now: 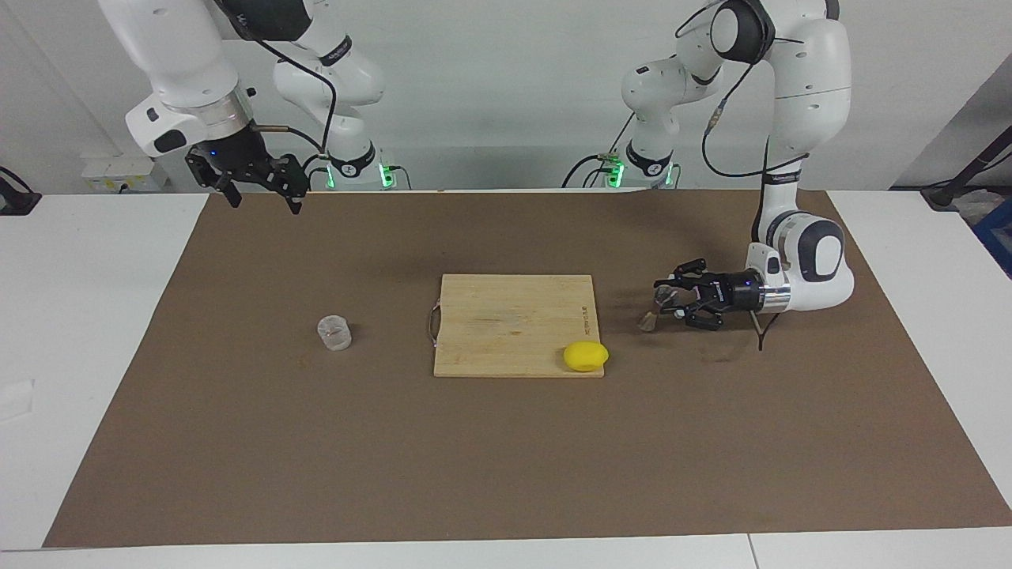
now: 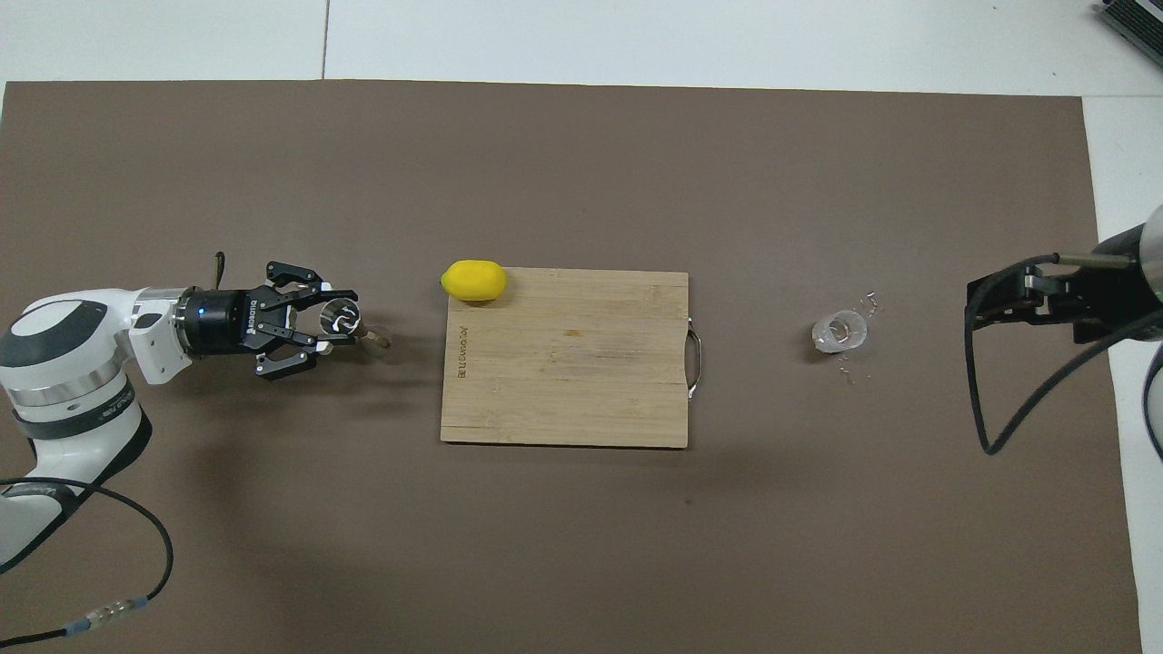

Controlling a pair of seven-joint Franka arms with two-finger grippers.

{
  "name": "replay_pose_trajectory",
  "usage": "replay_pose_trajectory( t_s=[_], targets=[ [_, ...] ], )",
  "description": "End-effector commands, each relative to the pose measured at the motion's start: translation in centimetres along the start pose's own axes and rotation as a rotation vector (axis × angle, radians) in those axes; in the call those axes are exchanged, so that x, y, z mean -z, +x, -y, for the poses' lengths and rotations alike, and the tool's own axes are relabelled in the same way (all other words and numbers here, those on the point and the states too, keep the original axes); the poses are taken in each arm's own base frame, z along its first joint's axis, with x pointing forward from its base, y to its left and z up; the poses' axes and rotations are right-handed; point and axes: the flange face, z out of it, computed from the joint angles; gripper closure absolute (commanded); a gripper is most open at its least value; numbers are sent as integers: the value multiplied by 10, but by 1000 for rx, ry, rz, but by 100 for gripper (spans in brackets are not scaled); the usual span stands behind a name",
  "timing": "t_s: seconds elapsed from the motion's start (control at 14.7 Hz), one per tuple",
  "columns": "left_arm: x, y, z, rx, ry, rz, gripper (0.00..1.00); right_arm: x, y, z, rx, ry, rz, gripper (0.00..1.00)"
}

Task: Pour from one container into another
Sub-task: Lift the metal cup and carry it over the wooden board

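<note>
The clear glass tumbler (image 1: 334,332) stands alone on the brown mat toward the right arm's end; it also shows in the overhead view (image 2: 839,331). The metal jigger (image 1: 658,304) is toward the left arm's end, beside the cutting board, and looks slightly tilted with its foot well clear of the mat. From above I see its open mouth (image 2: 341,318). My left gripper (image 1: 672,302) reaches in level, with its fingers closed around the jigger (image 2: 338,320). My right gripper (image 1: 265,197) hangs open and empty, high over the mat's edge by its own base (image 2: 986,304).
A wooden cutting board (image 1: 506,316) lies mid-mat, with a yellow lemon (image 1: 586,356) at its corner toward the left arm's end. A few small shiny bits (image 2: 870,296) lie on the mat around the tumbler.
</note>
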Motion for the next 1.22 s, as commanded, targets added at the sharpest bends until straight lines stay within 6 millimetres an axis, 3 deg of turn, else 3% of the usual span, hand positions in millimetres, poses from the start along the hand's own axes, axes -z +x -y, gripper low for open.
replay_pose_trajectory(
  t_s=[0.0,0.34,0.61,0.75,0.95,1.16],
  targets=[
    [-35,-4,1,29,-4,-28,84,1,-5,-3,-11,22,-7,0],
    [-95,-16,-10,68,-11,-57,84,1,-5,-3,-11,22,-7,0],
    [-120,-16,-15,74,-11,-54,84,1,-5,-3,-11,22,-7,0],
    [-123,-14,-33,97,17,-85,84,1,-5,-3,-11,22,-7,0],
    [-145,0,-39,74,41,-59,83,1,-5,-3,-11,22,-7,0],
    [-180,23,-42,30,107,-8,83,1,-5,-3,-11,22,-7,0]
  ],
)
